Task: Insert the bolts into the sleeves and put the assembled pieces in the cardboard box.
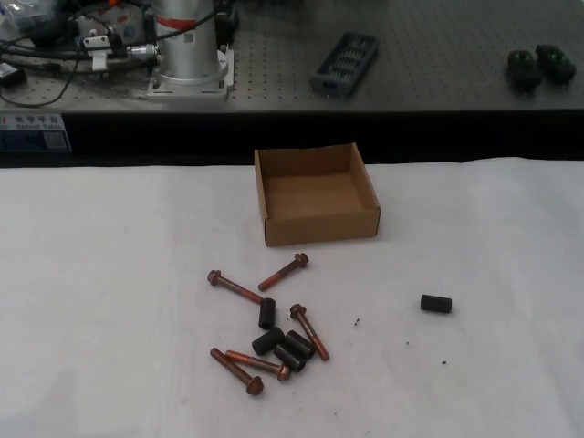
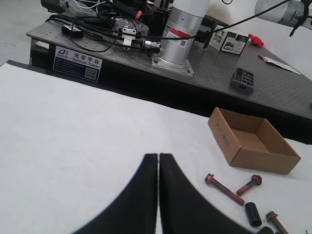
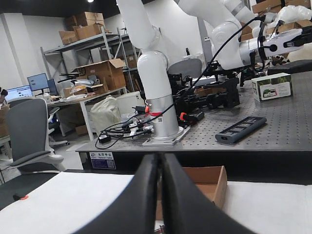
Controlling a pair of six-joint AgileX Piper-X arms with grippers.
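An open cardboard box (image 1: pixel 317 194) stands at the middle back of the white cloth, with nothing visible inside. In front of it lie several copper-coloured bolts (image 1: pixel 234 286) mixed with several short black sleeves (image 1: pixel 266 313). One sleeve (image 1: pixel 436 304) lies alone to the right. My left gripper (image 2: pixel 158 165) is shut, with nothing between its fingers, above the cloth to the left of the box (image 2: pixel 252 142) and the bolts (image 2: pixel 224 189). My right gripper (image 3: pixel 161 165) is shut and holds nothing, pointing level toward the box (image 3: pixel 210 184).
A black optical bench runs behind the cloth, carrying a white robot base (image 1: pixel 187 50), cables (image 1: pixel 55 46), a dark ribbed tray (image 1: pixel 346 60) and two dark parts (image 1: pixel 541 66). Bare white cloth (image 1: pixel 100 301) stretches to the left and far right of the parts.
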